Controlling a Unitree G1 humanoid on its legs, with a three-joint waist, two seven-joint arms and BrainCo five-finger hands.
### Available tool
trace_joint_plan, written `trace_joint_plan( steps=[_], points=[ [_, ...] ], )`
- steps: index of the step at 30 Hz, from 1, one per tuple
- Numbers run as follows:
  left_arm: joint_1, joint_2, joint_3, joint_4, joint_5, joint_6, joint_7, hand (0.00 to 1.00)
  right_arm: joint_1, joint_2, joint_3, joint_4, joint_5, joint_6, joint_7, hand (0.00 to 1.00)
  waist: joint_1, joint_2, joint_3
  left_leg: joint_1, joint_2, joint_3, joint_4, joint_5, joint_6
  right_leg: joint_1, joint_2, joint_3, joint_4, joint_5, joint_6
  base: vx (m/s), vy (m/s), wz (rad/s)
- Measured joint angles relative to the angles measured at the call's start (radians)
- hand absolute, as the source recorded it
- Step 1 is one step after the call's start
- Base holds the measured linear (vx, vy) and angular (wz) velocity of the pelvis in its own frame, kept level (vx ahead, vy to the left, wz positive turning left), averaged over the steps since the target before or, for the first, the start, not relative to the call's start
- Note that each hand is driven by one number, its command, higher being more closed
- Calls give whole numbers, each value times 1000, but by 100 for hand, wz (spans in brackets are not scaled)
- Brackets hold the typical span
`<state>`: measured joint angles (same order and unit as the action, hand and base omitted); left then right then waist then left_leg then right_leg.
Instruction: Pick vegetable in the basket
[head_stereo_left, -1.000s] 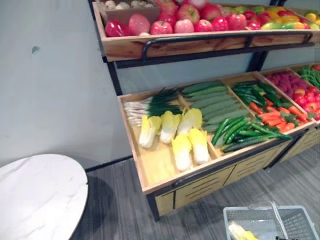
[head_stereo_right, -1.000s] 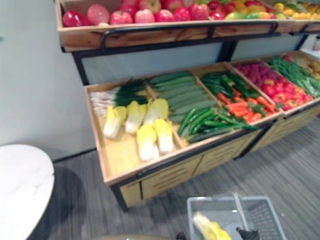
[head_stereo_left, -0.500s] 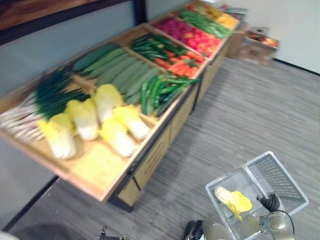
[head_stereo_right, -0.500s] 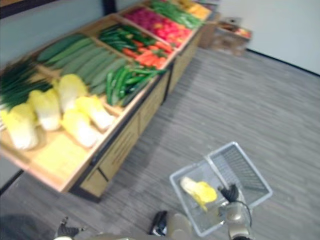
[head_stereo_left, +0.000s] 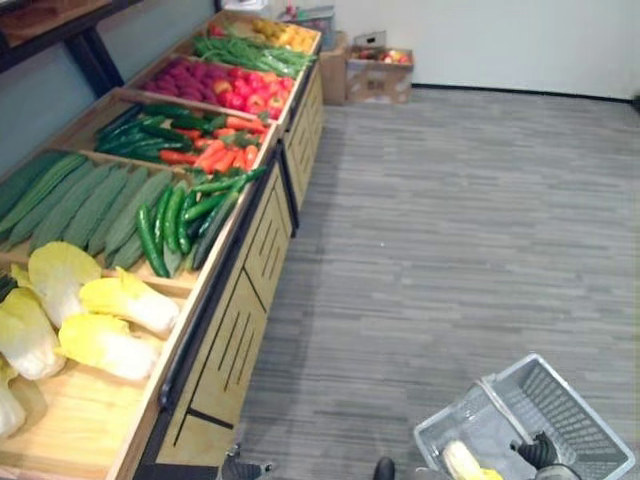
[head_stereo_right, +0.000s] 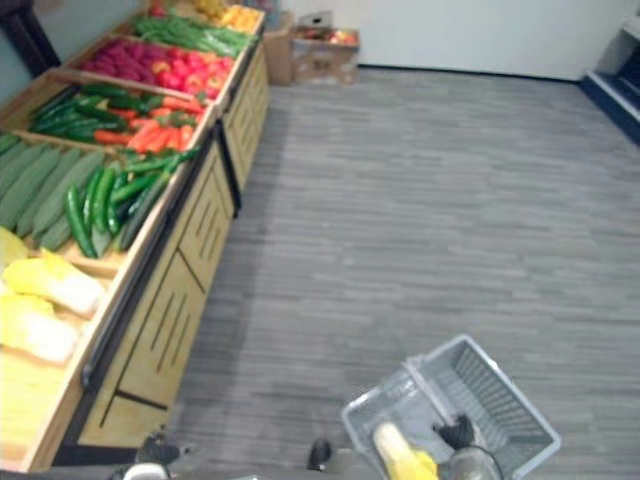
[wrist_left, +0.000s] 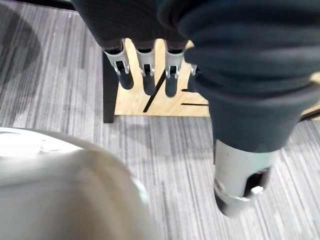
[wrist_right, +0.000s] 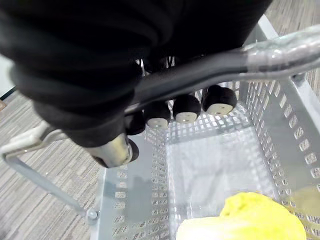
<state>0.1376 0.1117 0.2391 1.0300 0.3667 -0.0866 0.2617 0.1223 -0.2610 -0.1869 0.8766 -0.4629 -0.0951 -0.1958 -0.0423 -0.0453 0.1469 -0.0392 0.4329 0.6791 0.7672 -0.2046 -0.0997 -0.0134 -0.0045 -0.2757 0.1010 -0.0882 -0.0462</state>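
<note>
Left eye view: basket (head_stereo_left: 585, 410) hangs low on the right with one cabbage (head_stereo_left: 462, 462) inside; spare cabbages (head_stereo_left: 120, 305) lie on the stall (head_stereo_left: 245, 300), close together.
Right eye view: right hand (head_stereo_right: 458, 433) sits over the basket's middle.
Left wrist view: left hand (wrist_left: 145, 65) hangs free, fingers straight, holding nothing.
Right wrist view: fingers (wrist_right: 186, 107) curl round the handle (wrist_right: 280, 50). My read: carry it level so the cabbage doesn't roll.

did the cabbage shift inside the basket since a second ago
No: the cabbage lies in the basket's same end, beside the right hand; only the camera swung.
</note>
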Motion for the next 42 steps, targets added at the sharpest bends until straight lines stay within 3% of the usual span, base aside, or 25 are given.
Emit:
trace_joint_plan(
  steps=[2,5,7,8,11,15,19,21,22,23,25,27,30,32,35,37,39,40,41,42],
  points=[
    [29,-19,-6,-6,-11,-16,3,0,-11,-6,0,-4,-7,-6,-2,100,26,15,4,-29,-138,-281,-121,-8,-6,3,-16,84,4,12,26,-31,95,-108],
    [54,-35,-41,-6,-6,-37,7,0,-23,-10,5,-27,-7,-20,-2,100,27,53,4,-21,-256,-540,-407,-10,-12,-14,-15,158,-12,28,52,-41,229,-81],
    [60,-38,-55,-5,8,-38,7,0,-22,-24,15,-62,-7,-26,-3,100,28,80,8,-16,-285,-635,-559,30,-19,-38,-10,186,-9,41,71,-4,243,-62],
    [62,-32,-58,-4,12,-36,8,0,-21,-28,33,-71,-7,-28,-4,100,43,81,3,-7,-310,-629,-577,53,-14,-50,-20,220,-17,54,92,16,291,-55],
    [48,-14,-87,-5,45,-37,16,0,-20,-37,46,-95,-7,-48,-4,100,43,62,8,-26,-354,-600,-591,49,-2,-56,-67,232,-53,86,128,54,266,-15],
    [40,1,-126,-2,48,-37,15,0,-44,-45,50,-96,-8,-48,-7,100,51,54,9,-7,-415,-544,-625,45,61,-55,-114,289,-108,114,168,147,238,-26],
    [34,10,-139,-1,48,-38,14,0,-56,-46,50,-94,-8,-48,-7,100,50,50,8,15,-436,-504,-625,25,95,-65,-132,317,-91,106,179,152,140,-34],
    [27,12,-156,5,48,-37,14,0,-68,-46,46,-94,-8,-48,-12,100,51,48,9,37,-442,-496,-624,18,102,-125,-131,333,51,61,179,146,111,-44],
    [25,15,-163,7,48,-37,14,0,-77,-45,44,-93,-8,-48,-20,100,51,48,12,64,-440,-495,-624,18,103,-192,-122,339,223,40,163,111,69,-31],
    [26,26,-170,8,48,-38,14,0,-80,-42,44,-96,-8,-48,-31,100,44,36,25,108,-444,-496,-618,16,107,-247,-124,338,410,44,158,101,63,-16],
    [26,53,-184,8,48,-39,14,0,-61,-25,44,-96,-7,-49,-36,100,41,23,40,172,-442,-505,-608,-35,144,-284,-124,338,609,75,156,114,64,18],
    [24,71,-181,7,48,-35,15,0,-42,0,47,-93,-7,-49,-35,100,42,0,46,206,-447,-511,-605,-64,154,-329,-144,334,722,35,147,155,21,21],
    [16,54,-161,7,48,-34,14,0,-52,3,42,-95,-7,-48,-35,100,30,17,61,205,-435,-538,-610,-66,151,-371,-138,306,595,1,139,200,-15,25],
    [15,42,-154,6,48,-34,14,0,-66,-8,22,-96,-7,-46,-37,100,21,36,74,206,-421,-554,-618,-75,132,-363,-140,308,327,19,157,196,-72,20],
    [14,46,-152,6,48,-33,15,0,-62,-6,-4,-96,-6,-40,-38,100,22,22,81,244,-417,-576,-628,-106,77,-346,-172,303,68,36,180,299,-217,21],
    [15,45,-143,6,48,-32,18,0,-50,-5,-15,-95,-4,-35,-39,100,13,30,80,271,-385,-606,-624,-147,29,-350,-176,267,119,99,181,366,-358,44],
    [5,27,-135,1,47,-35,18,0,-37,-3,-33,-92,-1,-32,-41,100,11,66,59,262,-321,-638,-588,-159,6,-381,-141,215,217,106,172,327,-316,36],
    [4,8,-129,0,47,-37,25,0,-45,-3,-32,-79,0,-31,-39,100,19,69,59,213,-293,-650,-477,-136,-18,-387,-118,201,257,73,120,380,-384,18],
    [4,-10,-126,4,46,-36,28,0,-53,-3,-30,-77,0,-31,-39,100,18,70,59,168,-278,-669,-369,-101,-24,-378,-106,193,278,52,91,380,-414,-1],
    [12,-9,-113,7,42,-34,30,0,-53,-4,-27,-77,0,-28,-38,100,19,71,59,109,-260,-685,-218,-24,-15,-350,-94,174,298,16,76,383,-414,12]
  ],
)
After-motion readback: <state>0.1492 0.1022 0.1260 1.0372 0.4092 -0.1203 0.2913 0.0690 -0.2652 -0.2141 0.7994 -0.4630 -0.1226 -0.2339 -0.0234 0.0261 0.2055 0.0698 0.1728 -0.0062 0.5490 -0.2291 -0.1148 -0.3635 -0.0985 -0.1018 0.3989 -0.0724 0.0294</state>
